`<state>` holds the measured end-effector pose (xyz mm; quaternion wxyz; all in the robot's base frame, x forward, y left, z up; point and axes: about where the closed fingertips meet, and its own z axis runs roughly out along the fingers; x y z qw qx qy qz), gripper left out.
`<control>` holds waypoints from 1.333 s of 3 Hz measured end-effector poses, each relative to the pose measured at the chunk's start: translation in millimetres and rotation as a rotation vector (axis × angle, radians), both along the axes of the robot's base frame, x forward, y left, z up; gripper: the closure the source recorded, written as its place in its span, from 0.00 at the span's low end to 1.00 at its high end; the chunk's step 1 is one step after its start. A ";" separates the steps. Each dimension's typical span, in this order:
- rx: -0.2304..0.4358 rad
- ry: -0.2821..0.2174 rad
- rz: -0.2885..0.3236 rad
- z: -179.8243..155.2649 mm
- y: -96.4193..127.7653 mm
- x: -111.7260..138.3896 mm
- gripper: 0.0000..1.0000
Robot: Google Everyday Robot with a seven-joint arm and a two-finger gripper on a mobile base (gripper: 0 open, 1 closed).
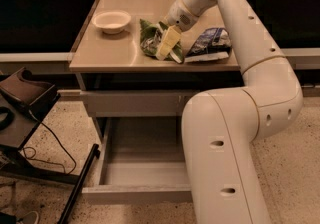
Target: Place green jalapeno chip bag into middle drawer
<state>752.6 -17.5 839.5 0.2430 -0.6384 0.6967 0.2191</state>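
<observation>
The green jalapeno chip bag (149,39) lies crumpled on the tan table top (110,50), near its middle. My gripper (167,44) reaches down from the far side and sits on the bag's right part, covering it. The middle drawer (140,165) is pulled out below the table, with its grey inside empty and its plain front (135,195) towards the camera. My white arm (225,158) hides the drawer's right part.
A white bowl (111,20) stands at the table's back left. A blue-and-white snack bag (210,45) lies right of the green bag. A closed drawer front (132,103) sits above the open drawer. A black stand (25,98) with cables is at the left.
</observation>
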 end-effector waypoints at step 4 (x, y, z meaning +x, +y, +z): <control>0.019 -0.064 0.017 21.4 3.8 -0.8 0.89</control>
